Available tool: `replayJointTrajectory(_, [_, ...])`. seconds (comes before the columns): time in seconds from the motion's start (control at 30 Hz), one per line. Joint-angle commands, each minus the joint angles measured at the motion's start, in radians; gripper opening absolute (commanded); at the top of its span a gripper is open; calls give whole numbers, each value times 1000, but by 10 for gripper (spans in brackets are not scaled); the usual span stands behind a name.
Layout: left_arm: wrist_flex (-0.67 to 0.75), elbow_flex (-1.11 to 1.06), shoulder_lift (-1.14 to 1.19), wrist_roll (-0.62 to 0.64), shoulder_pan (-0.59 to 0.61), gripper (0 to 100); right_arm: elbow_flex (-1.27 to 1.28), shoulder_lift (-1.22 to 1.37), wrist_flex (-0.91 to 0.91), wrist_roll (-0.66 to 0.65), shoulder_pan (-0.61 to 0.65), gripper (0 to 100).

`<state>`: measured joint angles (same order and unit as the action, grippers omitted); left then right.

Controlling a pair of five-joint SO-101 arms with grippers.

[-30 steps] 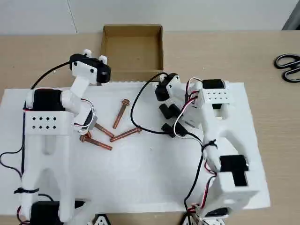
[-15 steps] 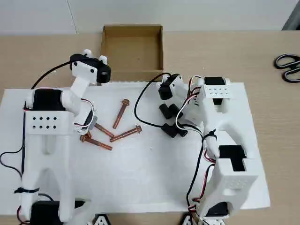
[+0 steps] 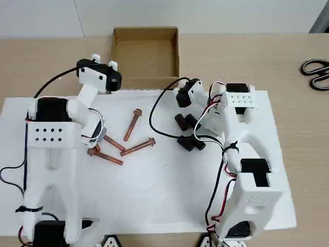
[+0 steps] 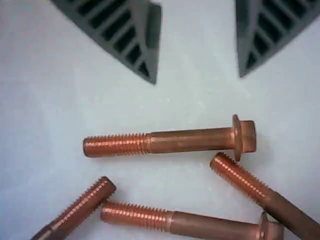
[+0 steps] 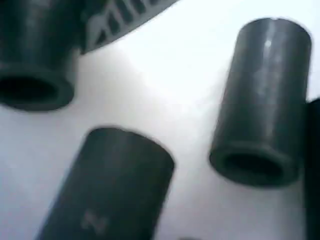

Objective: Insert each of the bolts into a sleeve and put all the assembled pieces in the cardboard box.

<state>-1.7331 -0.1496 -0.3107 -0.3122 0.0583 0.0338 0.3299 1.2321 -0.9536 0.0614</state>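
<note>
Several copper bolts lie loose on the white mat: one (image 3: 133, 124) farthest back, one (image 3: 138, 147) in the middle, two (image 3: 105, 156) by my left arm. My left gripper (image 3: 97, 138) hangs open just above them, its dark fingers (image 4: 135, 35) spread with nothing between, over a bolt (image 4: 170, 141). Several black sleeves (image 3: 180, 121) lie on their sides near the mat's centre right, some seen close up as a sleeve (image 5: 260, 100) and another sleeve (image 5: 110, 185). My right gripper (image 3: 191, 110) is low over this cluster. The cardboard box (image 3: 146, 56) sits empty behind the mat.
The white foam mat (image 3: 154, 195) covers most of the wooden table. Scissors (image 3: 316, 72) lie at the far right edge. A black cable (image 3: 154, 123) loops from the right arm across the mat between bolts and sleeves.
The right arm has shifted a little to the right and back, uncovering more of the sleeves. The sleeves, the bolts and the left arm have stayed put.
</note>
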Motion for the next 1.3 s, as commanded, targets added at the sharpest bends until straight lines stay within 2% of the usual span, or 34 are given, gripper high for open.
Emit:
replayJointTrajectory(0.0, [-8, 33, -3, 23, -5, 101, -12, -1, -1, -5, -1, 53])
replayJointTrajectory(0.23, [-5, -42, -3, 34, -5, 101, -46, -10, 53, 81, -5, 9])
replayJointTrajectory(0.47, [-5, -54, -11, 46, 2, 100, -224, -8, 214, 310, -62, 9])
replayJointTrajectory(0.6, [8, -53, 2, 175, -8, 58, -264, -4, 309, 414, -117, 9])
replayJointTrajectory(0.73, [2, -51, 69, 232, -17, 6, -265, -8, 406, 483, -173, 9])
replayJointTrajectory(1.0, [52, 125, 293, 247, -34, 6, -270, -10, 469, 477, -325, 10])
replayJointTrajectory(1.27, [-6, 479, 643, 272, -158, 11, -267, -10, 475, 460, -346, 10])
